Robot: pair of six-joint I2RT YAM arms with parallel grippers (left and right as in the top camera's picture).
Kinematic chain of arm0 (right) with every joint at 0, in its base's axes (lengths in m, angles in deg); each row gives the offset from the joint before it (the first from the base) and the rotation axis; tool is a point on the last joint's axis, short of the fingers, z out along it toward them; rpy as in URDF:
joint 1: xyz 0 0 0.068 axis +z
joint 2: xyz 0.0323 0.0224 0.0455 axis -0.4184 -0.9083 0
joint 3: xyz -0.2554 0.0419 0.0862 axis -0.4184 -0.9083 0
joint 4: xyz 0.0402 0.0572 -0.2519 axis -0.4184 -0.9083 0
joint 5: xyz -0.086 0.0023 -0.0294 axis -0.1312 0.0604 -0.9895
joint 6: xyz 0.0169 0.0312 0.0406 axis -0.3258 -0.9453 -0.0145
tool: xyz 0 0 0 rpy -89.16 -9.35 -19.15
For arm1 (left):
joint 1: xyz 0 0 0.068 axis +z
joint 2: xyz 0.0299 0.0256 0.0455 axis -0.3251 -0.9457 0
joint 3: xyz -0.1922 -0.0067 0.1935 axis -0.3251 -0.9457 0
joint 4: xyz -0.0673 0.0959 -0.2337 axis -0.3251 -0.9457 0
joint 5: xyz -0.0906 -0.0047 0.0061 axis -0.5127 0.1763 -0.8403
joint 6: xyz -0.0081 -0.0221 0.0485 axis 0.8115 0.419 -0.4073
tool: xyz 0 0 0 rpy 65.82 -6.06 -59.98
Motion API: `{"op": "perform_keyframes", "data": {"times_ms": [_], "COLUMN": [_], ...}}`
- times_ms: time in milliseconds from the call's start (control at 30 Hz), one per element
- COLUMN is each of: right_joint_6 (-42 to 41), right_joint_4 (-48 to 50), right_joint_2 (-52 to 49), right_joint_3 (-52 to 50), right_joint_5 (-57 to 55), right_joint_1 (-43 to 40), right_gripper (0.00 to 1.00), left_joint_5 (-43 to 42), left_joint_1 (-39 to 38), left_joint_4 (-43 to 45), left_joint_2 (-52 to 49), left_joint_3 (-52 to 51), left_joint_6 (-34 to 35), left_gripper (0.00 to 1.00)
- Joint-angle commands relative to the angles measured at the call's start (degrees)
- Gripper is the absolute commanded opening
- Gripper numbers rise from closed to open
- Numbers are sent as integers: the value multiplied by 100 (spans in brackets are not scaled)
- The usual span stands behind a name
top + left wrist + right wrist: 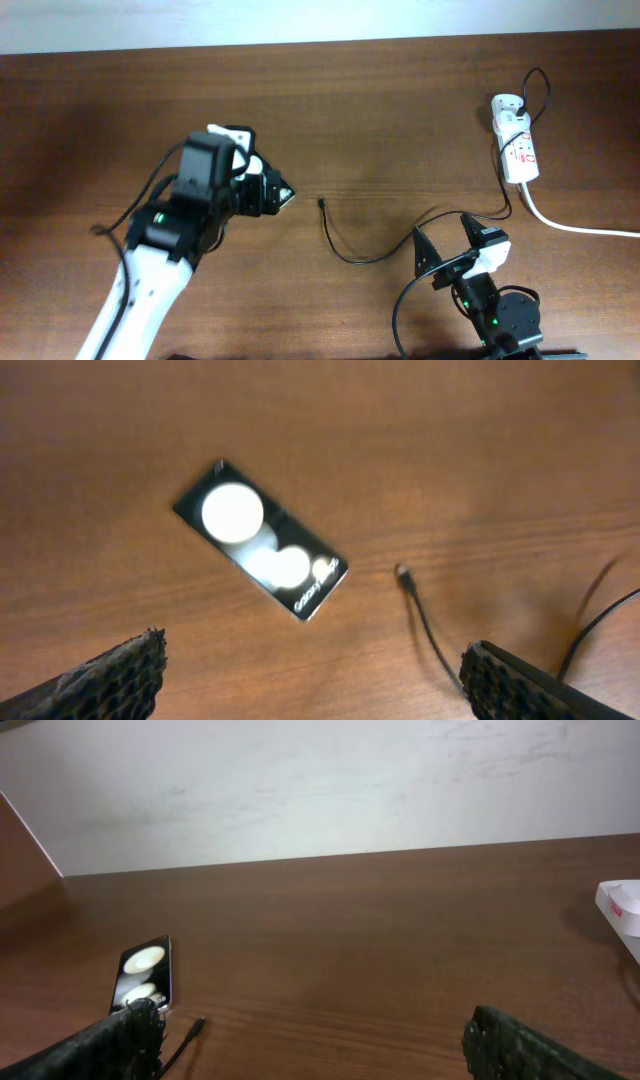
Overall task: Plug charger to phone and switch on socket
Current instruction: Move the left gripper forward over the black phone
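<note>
Left claw (312,655) hangs wide over phone (262,540). Right claw (310,1020) is wide too. Charger (405,578) lies beside phone, unplugged.

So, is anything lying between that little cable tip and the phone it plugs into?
Nothing visible. In the left wrist view the charger's plug tip lies apart from the phone, with only bare table between them.
</note>
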Motion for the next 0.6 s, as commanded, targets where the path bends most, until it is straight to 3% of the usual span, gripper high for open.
{"op": "perform_keyframes", "data": {"times_ms": [0, 167, 533, 567], "right_joint_6": [-44, -44, -44, -44], "right_joint_4": [-28, -28, -28, -28], "right_joint_2": [37, 37, 37, 37], "right_joint_3": [-28, -28, -28, -28], "right_joint_5": [-9, -9, -9, -9], "right_joint_1": [31, 31, 31, 31], "right_gripper": [99, 99, 99, 99], "left_joint_5": [-352, -474, -774, -697], "left_joint_1": [24, 24, 24, 24], "left_joint_4": [-13, -13, 74, 120], "left_joint_2": [-658, -1147, -1198, -1198], "left_joint_3": [223, 223, 223, 223], "left_joint_6": [-72, -68, -61, 269], "left_gripper": [99, 99, 99, 99]}}
